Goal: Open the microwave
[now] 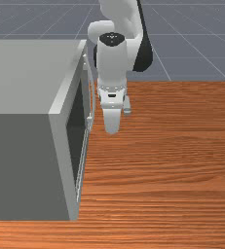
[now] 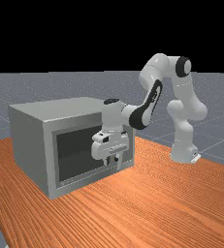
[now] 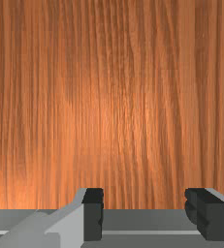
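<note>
My gripper (image 2: 113, 166) hangs upright in front of the microwave (image 2: 28, 140), its fingers pointing down. In the front view, the hand (image 1: 112, 119) is right of the curved handle (image 1: 92, 90), with a narrow gap between them. The microwave (image 1: 21, 78) is a grey box whose door, with its dark window (image 1: 76, 129), looks closed. In the wrist view the gripper (image 3: 145, 214) stands open, fingers wide apart and holding nothing. Past them runs a grey strip of the microwave front (image 3: 142, 222). In the far view my hand covers part of the door.
Orange-brown table (image 1: 177, 160) surface stretches from the microwave's door side toward the front view's right. The arm's base (image 2: 183, 154) stands on it at the far view's right, clear of the microwave.
</note>
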### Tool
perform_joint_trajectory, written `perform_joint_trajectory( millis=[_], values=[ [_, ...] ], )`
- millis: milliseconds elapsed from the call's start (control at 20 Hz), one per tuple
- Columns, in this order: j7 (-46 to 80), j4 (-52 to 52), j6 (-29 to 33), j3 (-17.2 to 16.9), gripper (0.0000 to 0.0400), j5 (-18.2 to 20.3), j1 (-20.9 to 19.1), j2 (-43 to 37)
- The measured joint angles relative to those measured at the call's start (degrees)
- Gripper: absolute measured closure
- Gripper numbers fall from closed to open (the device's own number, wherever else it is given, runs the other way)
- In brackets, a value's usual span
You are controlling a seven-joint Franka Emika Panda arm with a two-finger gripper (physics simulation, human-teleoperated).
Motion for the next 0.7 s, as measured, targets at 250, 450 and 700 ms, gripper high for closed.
perform_joint_trajectory(
  millis=[250, 450, 700],
  values=[
    [3.0, 0.0, 0.0, -0.4, 0.002, 0.1, 0.6, 0.1],
    [25.6, -2.2, 3.8, -2.0, 0.0348, 1.0, 7.7, 1.5],
    [31.8, -1.2, 4.0, -3.0, 0.0396, 4.6, 7.2, 2.0]
  ],
)
